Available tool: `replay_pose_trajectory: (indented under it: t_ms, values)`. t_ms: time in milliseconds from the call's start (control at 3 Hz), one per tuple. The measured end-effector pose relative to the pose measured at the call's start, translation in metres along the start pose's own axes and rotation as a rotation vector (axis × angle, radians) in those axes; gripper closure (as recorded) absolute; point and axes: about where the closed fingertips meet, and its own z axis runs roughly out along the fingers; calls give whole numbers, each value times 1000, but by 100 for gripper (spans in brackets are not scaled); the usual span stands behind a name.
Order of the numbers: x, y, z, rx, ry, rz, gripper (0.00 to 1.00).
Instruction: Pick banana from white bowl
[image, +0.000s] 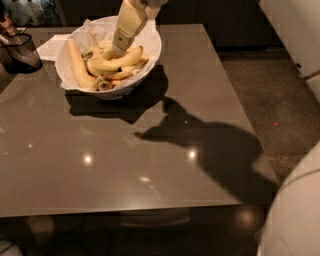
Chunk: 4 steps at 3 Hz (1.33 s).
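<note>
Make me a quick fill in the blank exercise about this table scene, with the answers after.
1. The gripper reaches over the white bowl, which holds several ____.
2. The white bowl stands on a grey-brown ____.
3. A dark mesh basket stands at the picture's ____ edge.
Missing words: bananas; table; left.
</note>
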Motion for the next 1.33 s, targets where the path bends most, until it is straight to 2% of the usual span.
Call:
replay_pose_trajectory:
  t_ms: [1000, 1333]
  values:
    - [-18, 1, 58, -101, 55, 106, 15]
    - [-29, 3, 74, -120, 81, 140, 27]
